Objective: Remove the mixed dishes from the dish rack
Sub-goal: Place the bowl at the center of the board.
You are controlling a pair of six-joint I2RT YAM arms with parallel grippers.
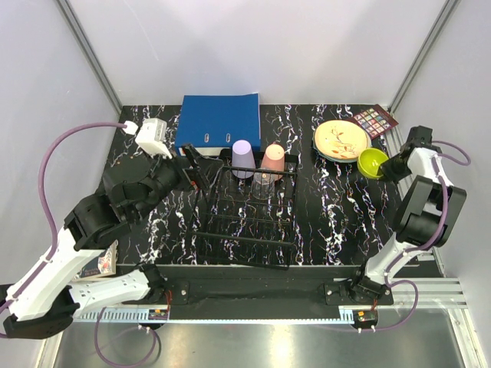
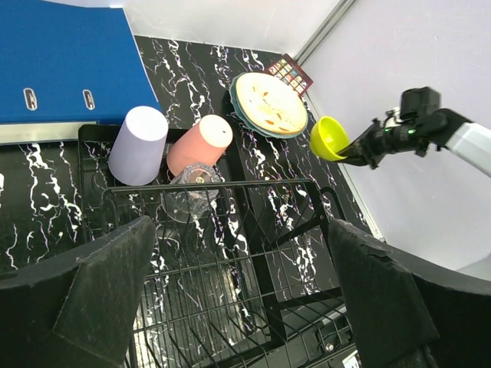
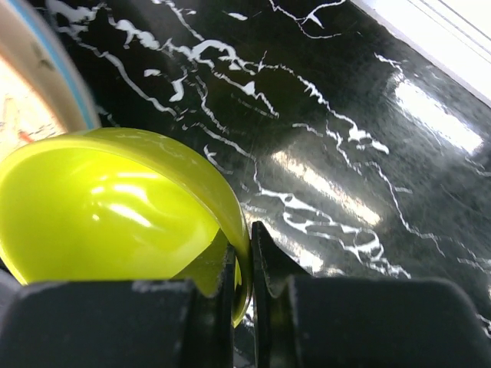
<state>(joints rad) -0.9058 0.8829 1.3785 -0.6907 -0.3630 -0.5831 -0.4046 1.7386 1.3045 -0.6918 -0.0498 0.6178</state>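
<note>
Across the top view, a black counter (image 1: pixel 330 207) with white marble veins filled the cell, with pale grey walls (image 1: pixel 291 46) on three sides and metal posts (image 1: pixel 88 54) at the back corners. A blue binder (image 1: pixel 219 119) lay flat at upper centre of that frame. A white part of the left arm sat to its left and a colour card (image 1: pixel 374 119) at upper right.

The dish rack (image 1: pixel 249 244) stood mid-frame, just in front of the binder. At its far end were a lilac cup (image 1: pixel 243 159) and a salmon-pink cup (image 1: pixel 272 161), both mouth-down and leaning, and a clear glass (image 1: pixel 263 186) lay just in front of them. A stack of plates (image 1: pixel 341 139) sat on the counter right of the rack, close to it.

The yellow bowl (image 1: pixel 372 162) was tipped on its side just beside the plates, at the right edge. I could not tell whether it touched the counter.

Only the left wrist view showed the left fingers (image 2: pixel 100 299) wide apart, with the rack's bars visible between them. It also showed a teal rim under the pale printed top plate.

Only the right wrist view showed the right fingers (image 3: pixel 115 322) pinched on the bowl's rim, one inside and one outside. The plate edge was at upper left of that frame.
</note>
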